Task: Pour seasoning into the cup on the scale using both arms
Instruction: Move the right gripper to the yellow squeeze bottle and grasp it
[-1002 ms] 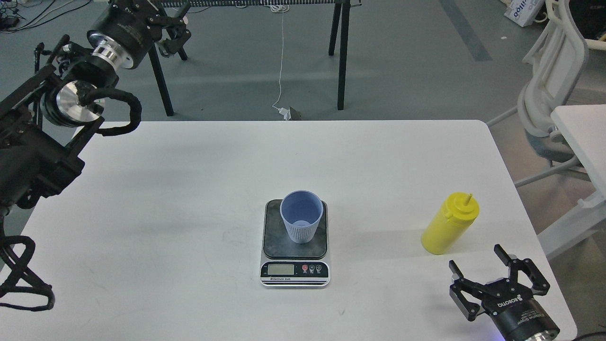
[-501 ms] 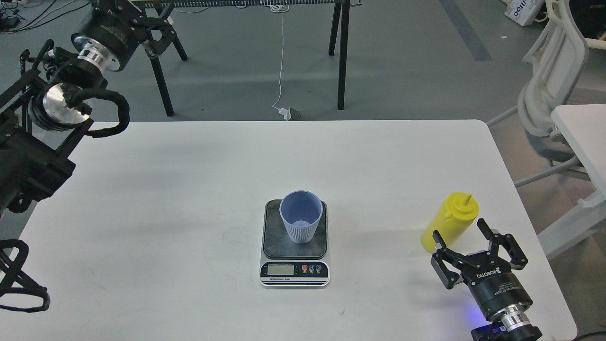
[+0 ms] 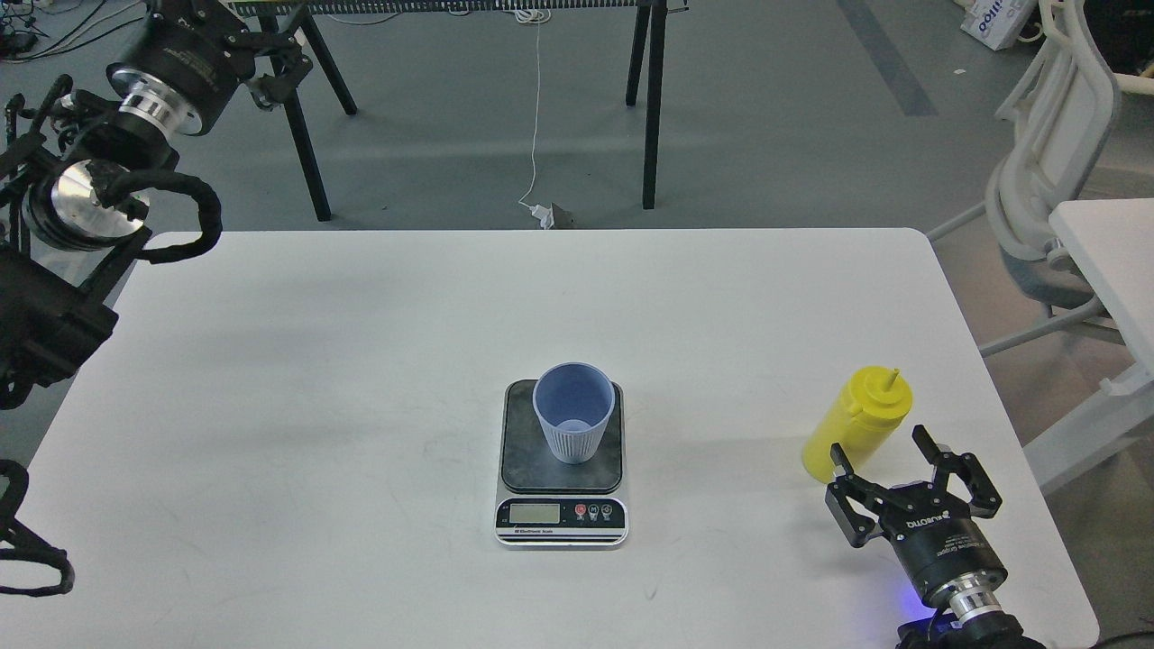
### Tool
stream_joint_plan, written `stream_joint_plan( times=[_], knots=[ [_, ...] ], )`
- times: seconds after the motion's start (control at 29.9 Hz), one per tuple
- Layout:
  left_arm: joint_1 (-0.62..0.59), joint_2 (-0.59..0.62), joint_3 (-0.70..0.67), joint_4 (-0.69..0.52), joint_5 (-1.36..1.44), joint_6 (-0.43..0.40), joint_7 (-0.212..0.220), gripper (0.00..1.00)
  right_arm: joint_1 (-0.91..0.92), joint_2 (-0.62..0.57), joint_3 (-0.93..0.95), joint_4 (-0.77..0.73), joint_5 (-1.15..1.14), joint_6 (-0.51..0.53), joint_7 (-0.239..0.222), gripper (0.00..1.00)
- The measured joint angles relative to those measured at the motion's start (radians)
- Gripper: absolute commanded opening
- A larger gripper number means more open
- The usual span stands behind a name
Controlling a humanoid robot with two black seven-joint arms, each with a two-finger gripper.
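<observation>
Right gripper [image 3: 882, 447] spread wide just in front of bottle [image 3: 856, 424], near right. Cup [image 3: 573, 412] on scale [image 3: 561, 523], centre. Left gripper [image 3: 270, 68] far left, state unclear.

A robotics lab or workshop is indicated. A plain white rectangular table [image 3: 361, 361] is set on a bare grey concrete floor [image 3: 766, 117]. A white cable [image 3: 537, 108] is trailed across that floor to a plug, black trestle legs [image 3: 651, 99] are seen behind, and a white mesh office chair [image 3: 1046, 180] is placed at the right.
</observation>
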Motion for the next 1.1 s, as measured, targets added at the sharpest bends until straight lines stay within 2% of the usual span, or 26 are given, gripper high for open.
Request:
stream_joint_plan(
  times=[0.87,0.9,1.0,1.1],
  knots=[
    [0.012,0.007,0.001,-0.002,0.001,-0.001,0.001,1.00,0.219,0.092,-0.007,-0.198,-0.003,0.000,0.001,0.91],
    [0.012,0.008,0.001,-0.005,0.001,-0.001,0.001,1.00,0.224,0.097,-0.007,-0.205,-0.003,0.000,0.001,0.90],
    [0.012,0.017,0.000,-0.011,0.001,0.000,0.001,1.00,0.229,0.107,-0.009,-0.218,-0.004,0.000,-0.001,0.79],
    [0.011,0.023,-0.002,-0.012,0.000,0.000,0.000,1.00,0.229,0.111,-0.011,-0.221,-0.007,0.000,-0.002,0.75]
  ],
)
